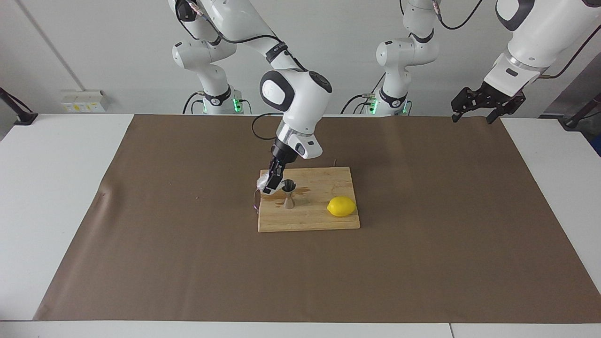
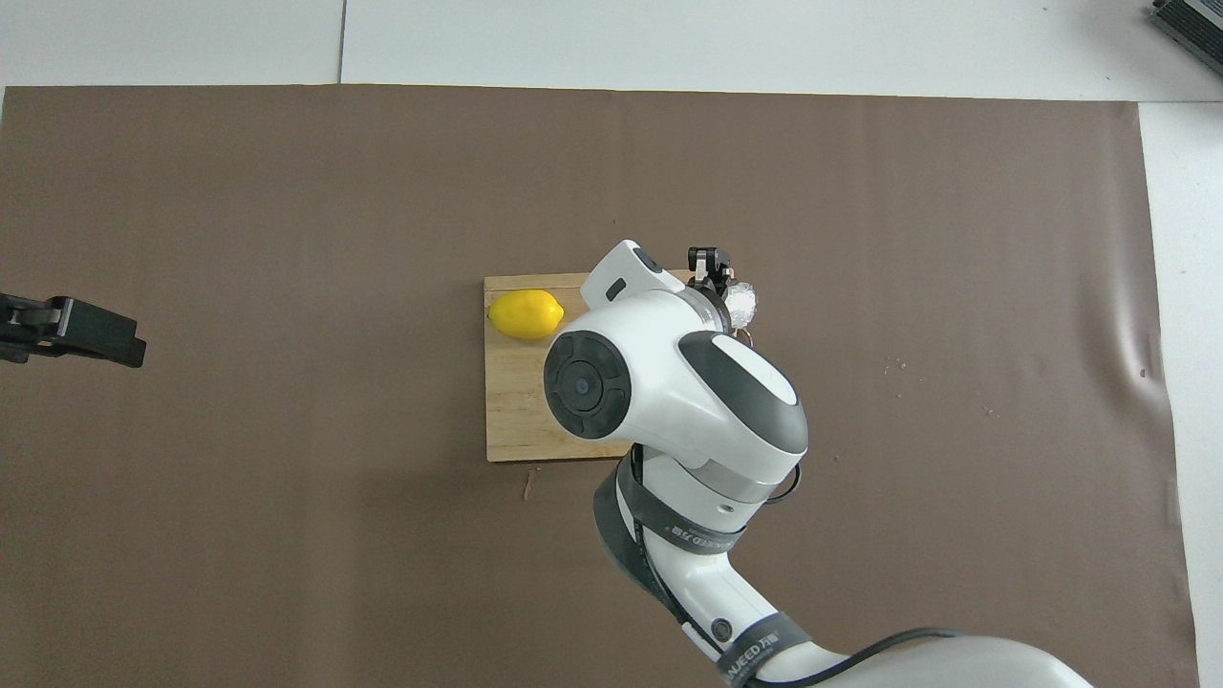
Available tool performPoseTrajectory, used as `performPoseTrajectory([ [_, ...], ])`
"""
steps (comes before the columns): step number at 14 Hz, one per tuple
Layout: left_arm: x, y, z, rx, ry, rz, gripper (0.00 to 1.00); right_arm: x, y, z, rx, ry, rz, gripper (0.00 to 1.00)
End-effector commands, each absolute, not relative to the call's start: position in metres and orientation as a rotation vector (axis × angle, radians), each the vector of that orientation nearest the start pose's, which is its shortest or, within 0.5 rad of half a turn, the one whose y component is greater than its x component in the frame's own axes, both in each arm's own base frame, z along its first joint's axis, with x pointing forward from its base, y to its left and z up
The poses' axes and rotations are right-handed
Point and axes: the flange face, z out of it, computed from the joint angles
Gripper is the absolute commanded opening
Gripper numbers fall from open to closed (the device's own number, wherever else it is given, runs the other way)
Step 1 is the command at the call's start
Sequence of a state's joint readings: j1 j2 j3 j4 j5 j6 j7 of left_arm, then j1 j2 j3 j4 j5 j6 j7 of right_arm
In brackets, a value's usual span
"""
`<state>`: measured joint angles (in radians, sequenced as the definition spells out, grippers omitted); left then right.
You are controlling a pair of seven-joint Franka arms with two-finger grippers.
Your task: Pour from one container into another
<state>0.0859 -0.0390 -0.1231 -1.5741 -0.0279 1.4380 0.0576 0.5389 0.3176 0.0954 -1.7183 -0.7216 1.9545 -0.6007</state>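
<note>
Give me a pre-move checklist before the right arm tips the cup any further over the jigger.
1. Right gripper shut on the cup: ok.
2. Cup beside the jigger's mouth, over the cutting board: ok.
3. Jigger upright on the board: ok.
4. Liquid level in the jigger: cannot tell.
5. Board dry: not ok, a wet stain lies beside the jigger.
6. Left gripper open and waiting over its end of the table, lemon apart from the pour: ok.
</note>
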Motion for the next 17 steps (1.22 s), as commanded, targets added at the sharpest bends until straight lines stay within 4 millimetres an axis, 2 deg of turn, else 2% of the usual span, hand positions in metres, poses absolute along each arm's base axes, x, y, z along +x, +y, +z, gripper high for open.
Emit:
performPoseTrajectory([
  [1, 0.518, -0.021, 0.634, -3.140, 0.126, 0.165, 1.00, 0.539, 0.340, 0.410, 1.719, 1.777, -0.099, 0.00],
  [4, 0.519, -0.024, 0.635, -3.139, 0.133, 0.160, 1.00, 0.537, 0.342, 0.408, 1.620, 1.823, -0.102, 0.00],
  [6, 0.519, -0.023, 0.634, -3.139, 0.131, 0.162, 1.00, 0.529, 0.351, 0.409, 1.487, 1.886, -0.100, 0.00],
  [17, 0.518, -0.022, 0.634, -3.140, 0.128, 0.165, 1.00, 0.522, 0.351, 0.402, 1.371, 1.907, -0.089, 0.00],
])
